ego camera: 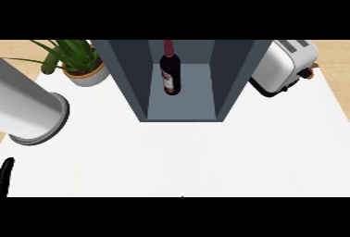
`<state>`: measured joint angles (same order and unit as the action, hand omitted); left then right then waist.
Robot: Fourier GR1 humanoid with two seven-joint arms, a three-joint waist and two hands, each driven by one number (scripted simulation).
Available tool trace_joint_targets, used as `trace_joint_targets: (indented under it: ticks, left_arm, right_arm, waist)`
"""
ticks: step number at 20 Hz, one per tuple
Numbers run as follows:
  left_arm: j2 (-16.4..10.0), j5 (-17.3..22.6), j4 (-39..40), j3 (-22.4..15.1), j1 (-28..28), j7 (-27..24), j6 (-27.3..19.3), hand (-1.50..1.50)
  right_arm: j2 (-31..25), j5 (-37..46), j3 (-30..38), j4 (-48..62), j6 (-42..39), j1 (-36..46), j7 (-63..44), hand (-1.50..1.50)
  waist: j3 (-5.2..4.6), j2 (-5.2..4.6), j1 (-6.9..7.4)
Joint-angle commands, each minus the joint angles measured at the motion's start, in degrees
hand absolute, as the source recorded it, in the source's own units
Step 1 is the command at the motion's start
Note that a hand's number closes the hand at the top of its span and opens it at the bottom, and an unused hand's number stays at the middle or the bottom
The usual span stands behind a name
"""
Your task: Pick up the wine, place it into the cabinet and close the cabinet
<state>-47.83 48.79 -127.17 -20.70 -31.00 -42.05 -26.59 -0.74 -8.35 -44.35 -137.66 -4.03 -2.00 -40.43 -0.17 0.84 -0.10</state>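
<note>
Dark red wine [170,76] stands up straight inside the cabinet [232,78], at about 12 o'clock in the head view. The bottle is about midway between the front and back of the grey-blue box, a little to the left of its middle, and it touches neither side wall. No hand is on it.

So the first two jobs look done: the wine has been picked up and put away. What is left is to shut the cabinet. Its front is open and I cannot see a door anywhere, so I cannot tell which way it would swing.

The cabinet sits on a white counter [205,157]. At 9 o'clock a big grey tube comes in from the left edge, and it stands on the counter. Below it, at 8 o'clock, a thin black bit peeks in at the edge. It is likely part of the left hand [5,178], but so little shows that I cannot tell if it is open or closed. The right hand does not show at all.

At 11 o'clock, just beside the cabinet, is a green plant [71,55] in a white pot [89,76]. At 1 o'clock, close to the other side, is a silver toaster [280,69]. Both stand so near that a swinging door or a reaching arm might bump them.
</note>
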Motion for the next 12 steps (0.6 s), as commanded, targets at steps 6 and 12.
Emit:
trace_joint_targets:
  ticks: [6, 12]
  left_arm:
    - [0.0, 2.1, 4.0, 4.1, -1.0, -0.2, 8.1, -1.50]
    - [0.2, 4.9, 2.7, 6.5, 0.2, 2.5, 9.8, -1.50]
  right_arm:
    - [0.6, 15.4, -14.5, 1.6, 13.8, 10.5, 1.9, 1.50]
    - [0.4, 15.5, -10.6, 5.6, 22.2, 23.6, -1.8, 1.50]
  waist:
    - [-0.03, -0.24, 0.48]
    - [-0.07, -0.57, 1.31]
